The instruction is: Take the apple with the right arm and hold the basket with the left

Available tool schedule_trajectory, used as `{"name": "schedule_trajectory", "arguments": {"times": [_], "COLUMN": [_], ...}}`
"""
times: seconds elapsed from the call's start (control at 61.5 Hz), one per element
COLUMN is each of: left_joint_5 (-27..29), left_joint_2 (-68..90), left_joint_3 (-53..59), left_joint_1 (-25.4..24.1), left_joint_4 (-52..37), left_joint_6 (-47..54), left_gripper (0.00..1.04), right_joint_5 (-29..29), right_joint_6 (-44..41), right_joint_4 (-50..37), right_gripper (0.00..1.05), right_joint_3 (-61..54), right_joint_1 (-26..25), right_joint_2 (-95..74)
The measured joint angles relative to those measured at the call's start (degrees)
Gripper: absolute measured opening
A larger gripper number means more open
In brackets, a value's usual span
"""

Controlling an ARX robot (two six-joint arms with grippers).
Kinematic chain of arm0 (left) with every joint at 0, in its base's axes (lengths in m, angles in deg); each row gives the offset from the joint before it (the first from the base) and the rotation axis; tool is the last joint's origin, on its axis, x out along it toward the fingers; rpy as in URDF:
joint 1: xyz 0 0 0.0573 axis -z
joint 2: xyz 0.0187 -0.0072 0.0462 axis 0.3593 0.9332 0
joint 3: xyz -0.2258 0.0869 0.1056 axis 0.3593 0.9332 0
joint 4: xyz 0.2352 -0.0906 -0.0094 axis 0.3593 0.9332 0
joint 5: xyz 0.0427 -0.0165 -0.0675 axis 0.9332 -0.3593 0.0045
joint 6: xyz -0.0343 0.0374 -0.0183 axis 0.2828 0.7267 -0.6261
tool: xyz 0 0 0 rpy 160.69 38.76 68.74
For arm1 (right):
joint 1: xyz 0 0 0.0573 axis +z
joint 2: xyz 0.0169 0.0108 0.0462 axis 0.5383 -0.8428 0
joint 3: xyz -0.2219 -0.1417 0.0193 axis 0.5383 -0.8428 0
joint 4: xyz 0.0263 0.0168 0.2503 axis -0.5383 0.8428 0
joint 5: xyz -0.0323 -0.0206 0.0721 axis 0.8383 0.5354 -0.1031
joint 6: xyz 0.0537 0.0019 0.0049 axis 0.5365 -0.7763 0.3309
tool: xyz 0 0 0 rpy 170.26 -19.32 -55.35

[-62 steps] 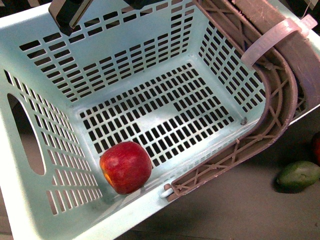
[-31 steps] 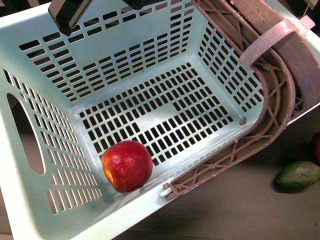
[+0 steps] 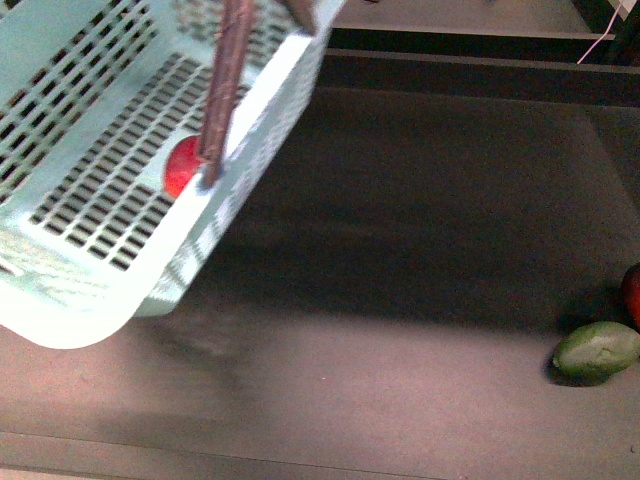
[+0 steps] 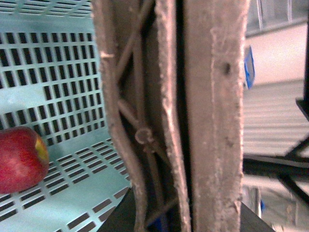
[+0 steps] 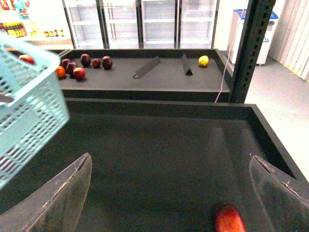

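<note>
The right fingers (image 5: 65, 195) are spread wide over the dark desk (image 5: 159, 145) and grasp nothing. A red fruit (image 5: 230, 218) lies on the desk between them. The apple (image 3: 182, 166) sits in the tilted basket (image 3: 90, 250), well apart from those fingers and beside the brown handle (image 4: 212, 121). The left fingers are clenched on the handle.
</note>
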Motion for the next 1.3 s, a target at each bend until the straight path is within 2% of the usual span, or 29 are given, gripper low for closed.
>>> {"name": "schedule_trajectory", "arguments": {"times": [0.114,0.276,0.569,0.797,1.138,1.22,1.301], "left_joint_5": [3.17,4.13,5.66,7.34,6.99,6.97,6.19], "left_joint_2": [3.85,9.35,13.31,13.31,13.75,13.42,12.5], "left_joint_3": [-0.07,-1.4,-4.5,-2.19,-0.35,0.37,1.11], "left_joint_1": [-4.7,-7.98,-8.66,-9.2,-9.2,-9.31,-9.35], "left_joint_4": [0.81,1.77,8.57,10.58,12.59,13.79,14.67], "left_joint_6": [-2.16,-7.3,-11.74,-13.44,-15.69,-15.93,-15.91], "left_gripper": [0.16,0.16,0.16,0.16,0.16,0.37,0.53], "right_joint_5": [0.0,0.0,0.0,0.0,0.0,0.0,0.0], "right_joint_6": [0.0,0.0,0.0,0.0,0.0,0.0,0.0], "right_joint_4": [0.0,0.0,0.0,0.0,0.0,0.0,0.0], "right_gripper": [0.96,0.96,0.96,0.96,0.96,0.96,0.96], "right_joint_3": [0.0,0.0,0.0,0.0,0.0,0.0,0.0], "right_joint_1": [0.0,0.0,0.0,0.0,0.0,0.0,0.0], "right_joint_2": [0.02,0.02,0.04,0.04,0.04,0.04,0.04]}}
